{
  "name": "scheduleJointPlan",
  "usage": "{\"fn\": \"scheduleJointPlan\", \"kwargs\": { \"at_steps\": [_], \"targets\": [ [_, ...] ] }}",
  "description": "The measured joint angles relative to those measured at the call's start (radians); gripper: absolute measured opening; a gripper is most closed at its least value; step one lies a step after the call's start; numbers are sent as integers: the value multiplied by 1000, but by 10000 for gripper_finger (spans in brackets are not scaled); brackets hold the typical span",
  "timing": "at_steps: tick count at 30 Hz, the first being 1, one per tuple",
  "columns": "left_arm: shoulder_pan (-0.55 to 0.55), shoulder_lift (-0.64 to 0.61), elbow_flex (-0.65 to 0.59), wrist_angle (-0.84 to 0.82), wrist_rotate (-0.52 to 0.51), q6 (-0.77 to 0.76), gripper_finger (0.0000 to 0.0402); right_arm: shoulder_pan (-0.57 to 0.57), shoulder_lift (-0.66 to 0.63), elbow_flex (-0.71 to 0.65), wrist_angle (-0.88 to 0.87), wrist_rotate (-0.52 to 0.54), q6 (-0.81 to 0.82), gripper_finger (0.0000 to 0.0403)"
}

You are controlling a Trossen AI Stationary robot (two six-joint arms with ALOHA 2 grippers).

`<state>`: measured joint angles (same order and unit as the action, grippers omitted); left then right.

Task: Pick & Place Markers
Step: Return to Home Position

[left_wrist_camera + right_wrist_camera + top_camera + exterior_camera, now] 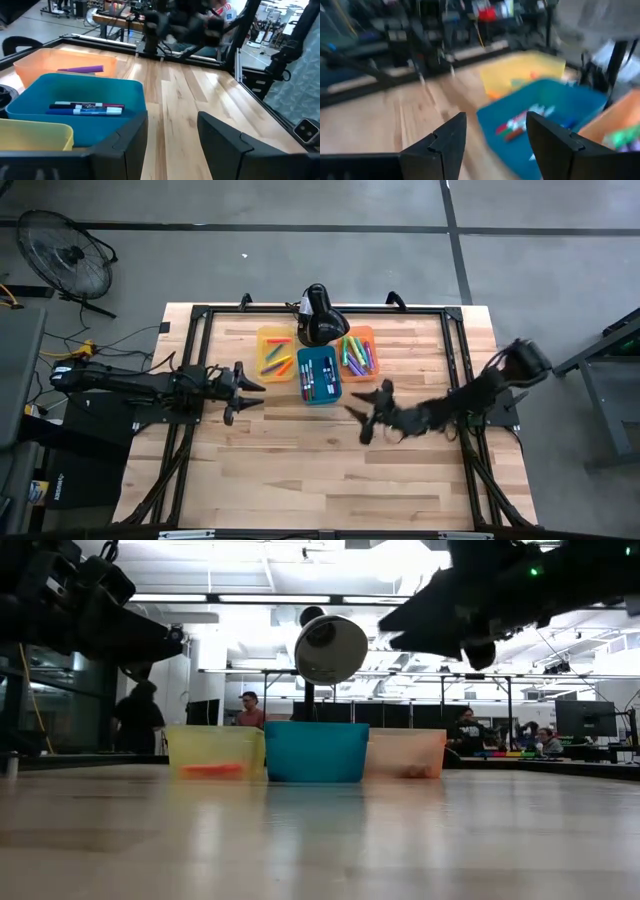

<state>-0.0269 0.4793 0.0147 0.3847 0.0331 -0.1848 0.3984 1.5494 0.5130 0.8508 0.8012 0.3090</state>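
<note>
- This is a robotics lab in a large open workshop hall, not a home or an office.
- The left arm point(130, 382) and the right arm point(470, 395), both dark and jointed, are mounted at a butcher-block table point(330, 470) ringed by a black metal frame point(300, 310).
- Small plastic bins point(275, 352) holding markers point(85, 107) sit on the table like a test set-up.
- The floor point(300, 205) is bare grey concrete, with a floor fan point(68, 255) and loose cables point(110, 340) beside the rig.
- Beyond the table, strip lights point(260, 598) run along a high ceiling.
- People point(250, 710) stand or sit at further benches, near a monitor point(585, 718).
</note>
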Motion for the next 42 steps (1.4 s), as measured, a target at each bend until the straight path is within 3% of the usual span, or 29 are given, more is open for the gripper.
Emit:
{"fn": "scheduleJointPlan", "kwargs": {
  "at_steps": [5, 16, 25, 32, 36, 42],
  "targets": [
    [0, 0, 0, 0, 2, -2, 169, -69, -195, -229, 222, -71, -117, 194],
    [0, 1, -1, -44, -48, 23, 169, -46, -694, -489, 187, -81, -247, 194],
    [0, 1, -1, -44, -39, 32, 169, -16, -919, -503, -126, -156, -228, 194],
    [0, -1, -2, -20, 121, 53, 169, -16, -1084, -503, -320, -323, -180, 194],
    [0, -6, -2, 50, 138, 57, 169, -16, -1162, -503, -387, -395, -187, 189],
    [0, -5, -2, 46, 114, 9, 170, -16, -1205, -504, -393, -343, -159, 187]
  ]
}}
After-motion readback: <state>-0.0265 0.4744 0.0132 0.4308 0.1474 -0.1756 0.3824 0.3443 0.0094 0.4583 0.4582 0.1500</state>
